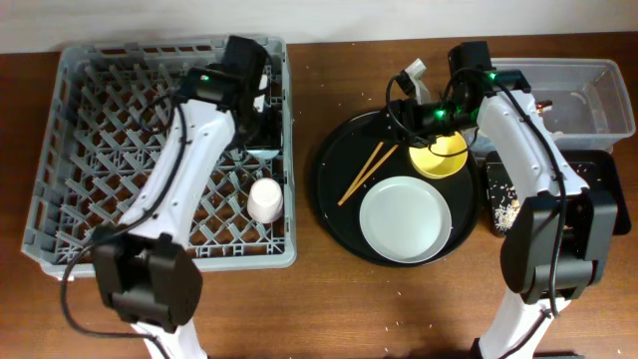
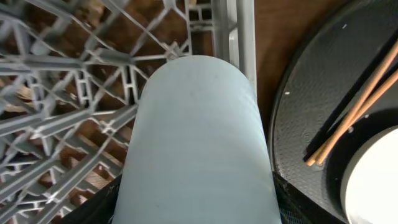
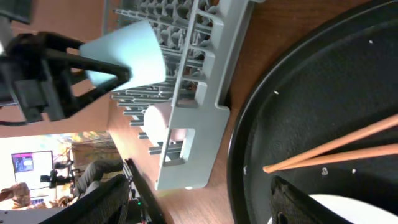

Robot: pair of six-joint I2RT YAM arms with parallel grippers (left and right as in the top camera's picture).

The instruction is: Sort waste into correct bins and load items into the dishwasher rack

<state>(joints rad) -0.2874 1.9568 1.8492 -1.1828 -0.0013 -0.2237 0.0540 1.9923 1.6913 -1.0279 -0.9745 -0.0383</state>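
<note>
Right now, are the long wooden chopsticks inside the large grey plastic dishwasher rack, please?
No, the chopsticks lie on the round black tray, outside the rack.

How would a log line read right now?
left gripper: holding light-blue cup over rack | right gripper: open, above round tray | pink cup: in rack

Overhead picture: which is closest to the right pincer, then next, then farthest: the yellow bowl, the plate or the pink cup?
Counting from the right pincer:
1. yellow bowl, right beside it, on the round tray.
2. plate, farther down the same tray.
3. pink cup, away in the rack.
</note>
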